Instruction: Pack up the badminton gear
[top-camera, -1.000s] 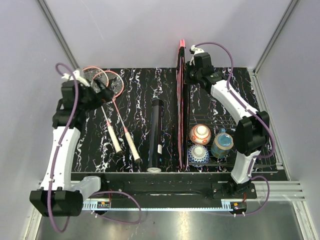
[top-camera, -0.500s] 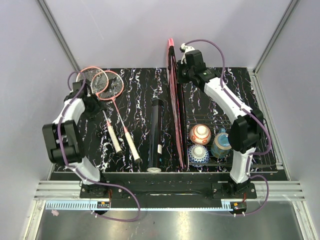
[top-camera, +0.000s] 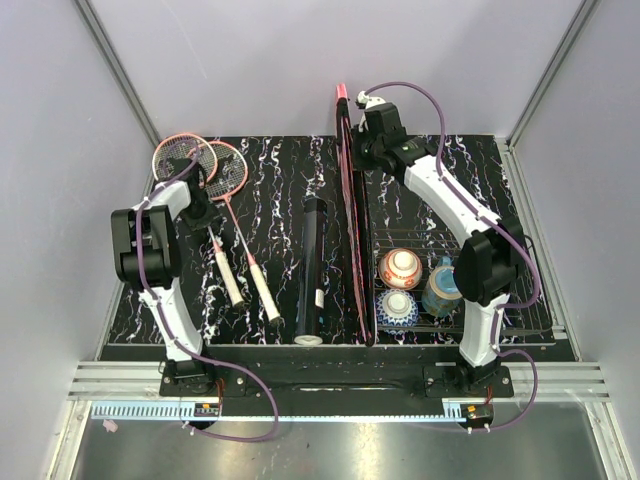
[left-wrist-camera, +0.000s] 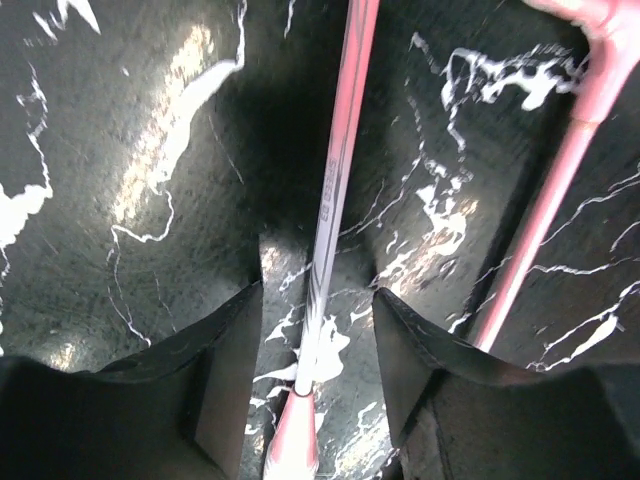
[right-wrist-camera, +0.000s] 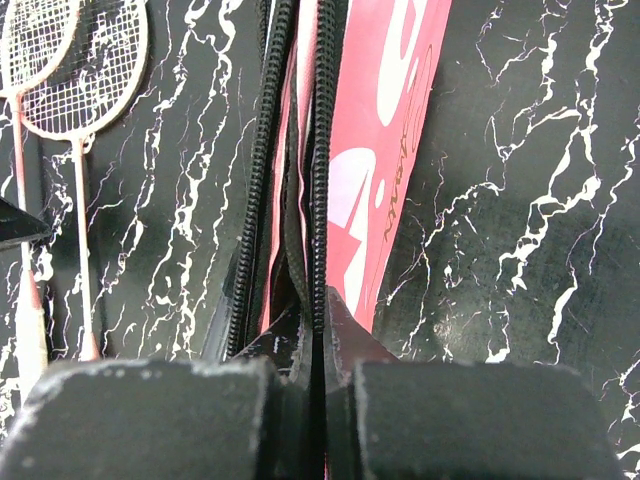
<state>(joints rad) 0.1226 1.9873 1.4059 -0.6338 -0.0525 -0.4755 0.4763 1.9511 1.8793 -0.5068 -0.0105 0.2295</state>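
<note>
Top view first: we see both rackets (top-camera: 230, 170) lying at the far-left corner of the table (top-camera: 270, 180). Their heads are toward the far edge, and the white handles point at the near edge, leaning a bit toward the middle. The left pincer (top-camera: 205, 215) sits right over their shafts, so that arm is clearly the nearer one for them. The black tube (top-camera: 312, 265) lies mid-table, running from the near edge about two-thirds of the way to the far edge, with nothing on it. Just right of it the racket cover (top-camera: 350, 240) stands on its long edge, running the same way, with the right pincer (top-camera: 358, 152) at its far end.

Left wrist view: the pincer is released, with its fingers (left-wrist-camera: 225, 380) spread either side of one pink shaft (left-wrist-camera: 335, 190). The shaft runs straight down the gap, across the closing direction, so we'd say a squeeze here should catch it. The second shaft (left-wrist-camera: 545, 230) sits outside the fingers. We can't tell if the fingers touch the table.

Right wrist view: this pincer is clenched on the cover's zipper edge (right-wrist-camera: 322, 150), and the opening runs away from it along the cover's length. The rackets lie toward the left edge, roughly parallel with the cover, so we reckon they'd go in lengthwise.
</note>
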